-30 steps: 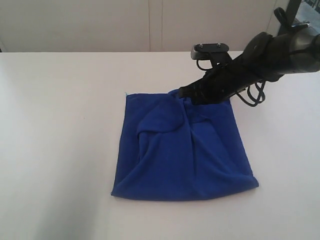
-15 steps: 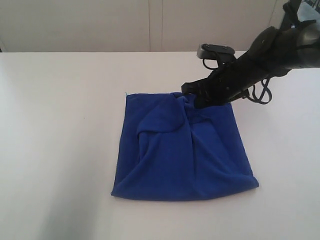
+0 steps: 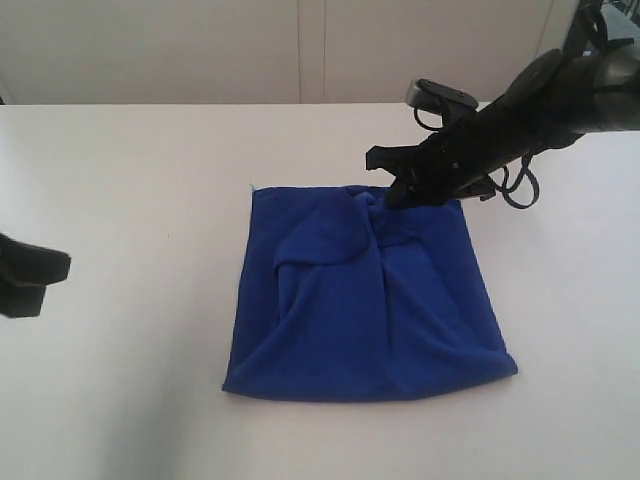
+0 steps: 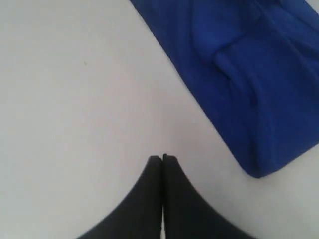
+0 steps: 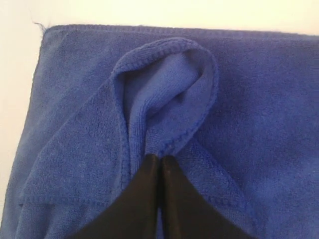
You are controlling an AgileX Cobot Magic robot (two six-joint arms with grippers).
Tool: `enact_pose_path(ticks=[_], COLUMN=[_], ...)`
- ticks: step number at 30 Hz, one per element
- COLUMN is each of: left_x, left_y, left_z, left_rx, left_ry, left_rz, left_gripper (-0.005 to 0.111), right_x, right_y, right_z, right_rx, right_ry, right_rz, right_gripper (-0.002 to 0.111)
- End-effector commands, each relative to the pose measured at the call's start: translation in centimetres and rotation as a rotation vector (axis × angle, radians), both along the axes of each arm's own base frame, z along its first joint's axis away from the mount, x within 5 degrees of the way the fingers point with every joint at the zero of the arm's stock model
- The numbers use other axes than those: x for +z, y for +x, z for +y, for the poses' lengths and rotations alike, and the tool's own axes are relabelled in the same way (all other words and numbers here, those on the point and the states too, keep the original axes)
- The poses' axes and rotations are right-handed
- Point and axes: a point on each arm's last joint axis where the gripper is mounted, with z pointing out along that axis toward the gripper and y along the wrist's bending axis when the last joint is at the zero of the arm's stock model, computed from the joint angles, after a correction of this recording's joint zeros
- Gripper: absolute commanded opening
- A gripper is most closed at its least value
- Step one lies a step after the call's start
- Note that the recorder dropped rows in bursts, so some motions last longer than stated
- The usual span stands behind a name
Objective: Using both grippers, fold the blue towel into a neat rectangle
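Your towel (image 3: pixel 370 300) lies near the middle of the white surface (image 3: pixel 130 180), folded over into a rough square. It is not yet neat: the top layer is rumpled, with a curved flap across the far half and creases running toward the near edge. A small pale thread (image 3: pixel 252 186) sticks out at the far left corner.

Your right gripper (image 3: pixel 392 198) reaches in from the right and sits at the towel's far edge, tilted down toward the cloth. In the right wrist view, the right gripper (image 5: pixel 160 158) has its fingers pressed together. The hem (image 5: pixel 167 45) arches up in a loop, and both ends of it run down toward the tips. But you appear to have none of the towel (image 5: pixel 259 109) pinched there. The thread (image 5: pixel 39 25) shows at the corner in this view too. Black cables (image 3: pixel 515 185) hang under that arm.

Your left gripper (image 3: pixel 55 270) shows only at the left edge of the exterior view, well apart from the towel. In the left wrist view, the left gripper (image 4: pixel 162 158) is clenched tight with nothing between its fingers. It is over bare surface, and a folded corner of the towel (image 4: pixel 259 84) lies off to one side, not touching it.
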Motion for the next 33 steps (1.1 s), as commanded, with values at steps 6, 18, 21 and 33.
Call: enact_pose_path(ticks=[6, 18, 21, 33], left_x=[1.6, 0.5, 0.5, -2.0], left_y=[7.3, 12.2, 12.6, 14.2], left_z=[-3.6, 1.0, -1.3, -15.6], left_rx=[-0.09, 0.108, 0.021, -0.393], left_ry=[0.053, 0.701, 0.619, 0.584], left_rz=[0.056, 0.232, 0.214, -0.06], left_gripper=[0.0, 0.0, 0.0, 0.0], right_x=[0.1, 0.1, 0.1, 0.1], right_y=[0.0, -0.1, -0.1, 0.8], right_z=[0.0, 0.0, 0.0, -2.6], right_rx=[0.005, 0.012, 0.012, -0.153], right_ry=[0.017, 0.018, 0.018, 0.068], right_rz=[0.022, 0.03, 0.03, 0.074], right_gripper=[0.0, 0.0, 0.0, 0.0])
